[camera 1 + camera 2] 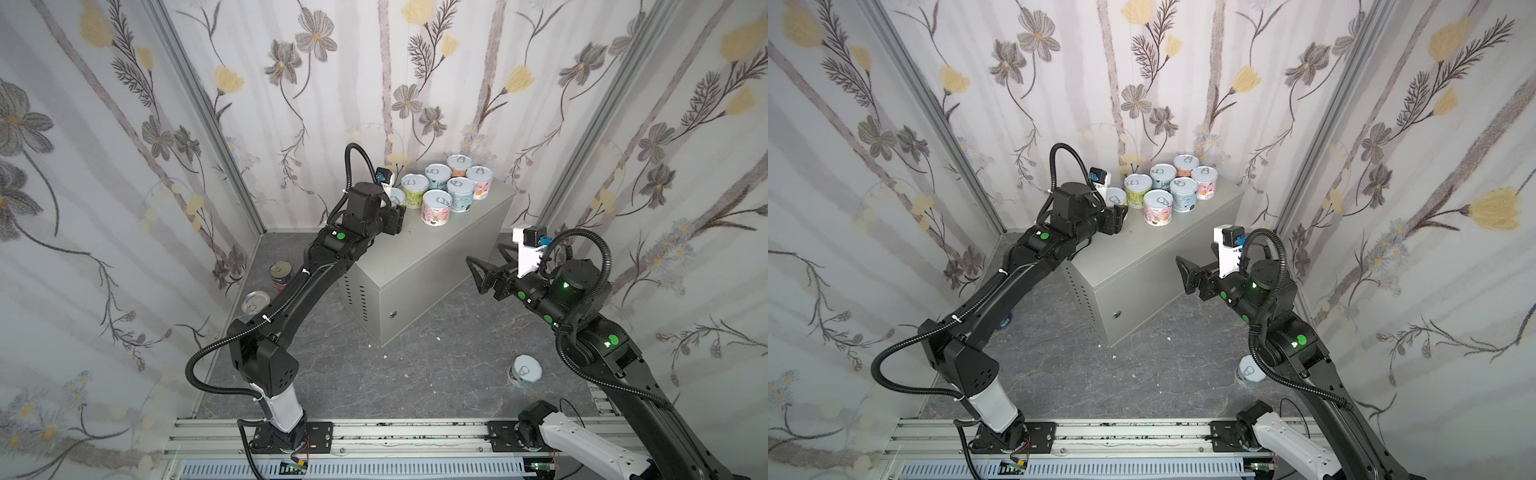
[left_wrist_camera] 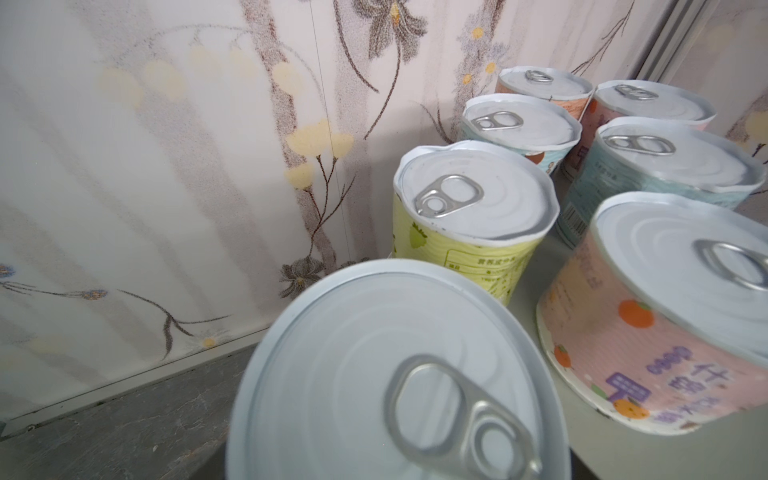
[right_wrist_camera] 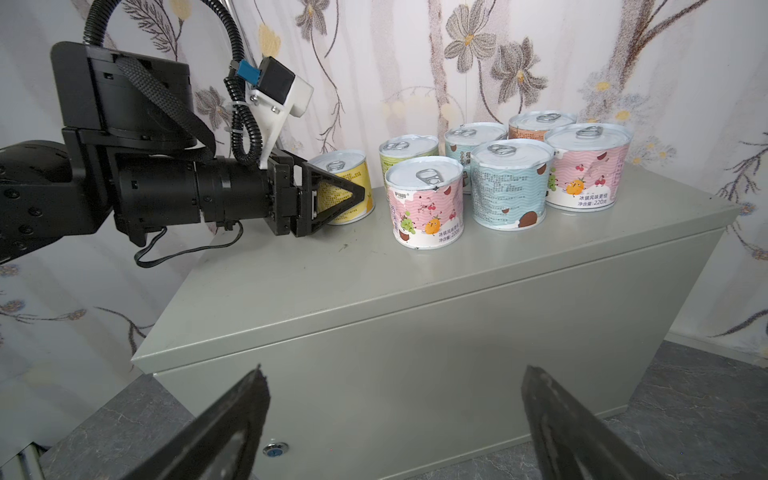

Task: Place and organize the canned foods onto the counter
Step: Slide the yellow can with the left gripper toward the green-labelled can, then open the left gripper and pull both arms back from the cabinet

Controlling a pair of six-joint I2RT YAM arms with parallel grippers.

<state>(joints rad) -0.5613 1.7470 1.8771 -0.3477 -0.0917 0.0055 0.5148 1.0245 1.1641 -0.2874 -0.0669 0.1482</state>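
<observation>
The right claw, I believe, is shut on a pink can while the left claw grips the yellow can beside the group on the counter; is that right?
Not quite: the right claw is open and holds nothing, as the right wrist view shows. The left claw does grip the yellow can beside the group on the counter.

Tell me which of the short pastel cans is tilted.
The yellow can, clamped in the left claw; the six beside it stand upright on the counter.
</observation>
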